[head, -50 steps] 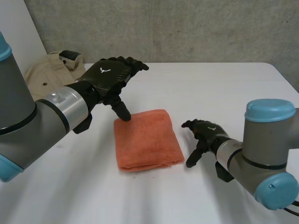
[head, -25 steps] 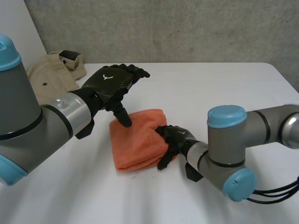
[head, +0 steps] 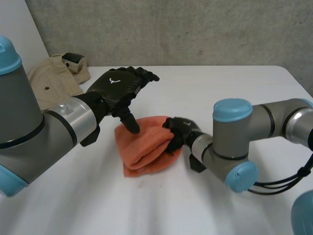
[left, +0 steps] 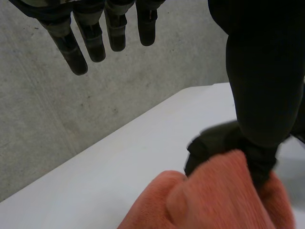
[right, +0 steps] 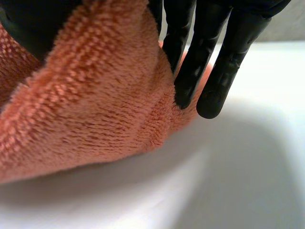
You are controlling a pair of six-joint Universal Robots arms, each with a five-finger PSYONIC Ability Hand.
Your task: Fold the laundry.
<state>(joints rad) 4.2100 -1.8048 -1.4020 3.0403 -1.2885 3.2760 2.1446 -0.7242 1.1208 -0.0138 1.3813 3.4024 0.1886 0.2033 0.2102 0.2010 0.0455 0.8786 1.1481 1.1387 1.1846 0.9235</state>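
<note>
Towel [head: 146, 149] lying bunched on counter [head: 234, 93], right robot hand [head: 178, 133] pinching its right edge between thumb and fingers, left robot hand [head: 116, 87] spread open, thumb held above its far left corner.

An orange towel [head: 146, 147] is seen bunched at centre frame on the white counter [head: 220, 93]. The left robot hand [head: 117, 85] is held over its upper-left part, fingers stretched toward the upper right, thumb pointed down and hovering above the cloth. The right robot hand [head: 178, 133] is set at the towel's right edge, fingers curled into the cloth, which is rucked up there. A beige garment [head: 54, 78] is noted at upper left, well apart from the towel. A concrete wall [head: 195, 29] is seen behind.
</note>
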